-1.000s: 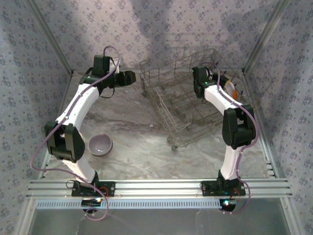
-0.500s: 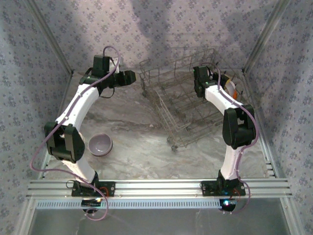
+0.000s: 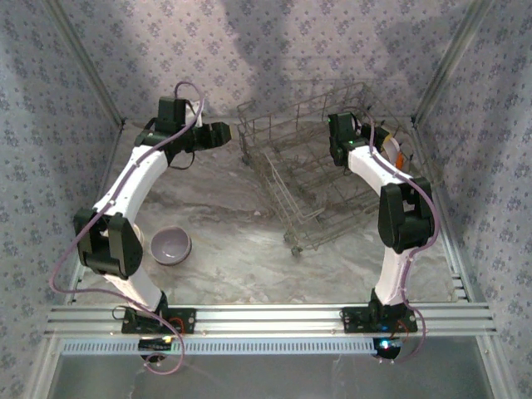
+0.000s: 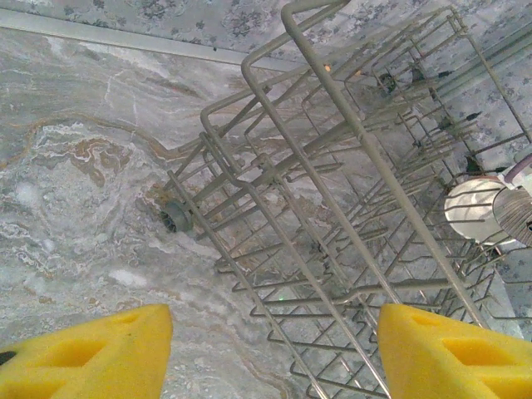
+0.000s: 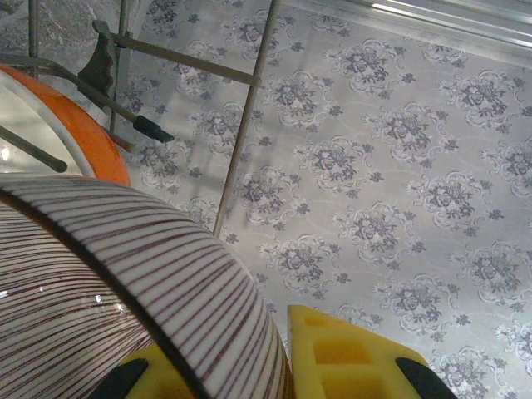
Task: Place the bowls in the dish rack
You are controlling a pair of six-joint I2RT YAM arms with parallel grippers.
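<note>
Bowls number four across the views, one mostly hidden behind the left arm. On the left, one lavender-grey bowl [image 3: 170, 246], smooth and round, sits upright on the marbled grey surface [image 3: 224, 208], beside the left arm and well apart from the rack. The left gripper [image 3: 220, 132] hovers near the rack's far left corner. From its wrist, its two yellow foam fingers [image 4: 91, 357] stand wide apart with nothing between them, looking down onto the wires.

One dish rack [image 3: 307, 179], a grey wire basket with upright tines and open grid sides, lies askew across the middle and right of the surface; a small grey wheel [image 4: 176, 218] shows at its lower corner.

At the rack's far right side, the right gripper [image 5: 220, 341] has its yellow fingers [image 5: 349, 357] clamped on the wall of one glossy white bowl with thin red-brown stripes [image 5: 125, 283]. Just behind it, one orange bowl [image 5: 79, 112], white inside, stands on edge among the rack's wires, against floral wallpaper [image 5: 399, 183].
</note>
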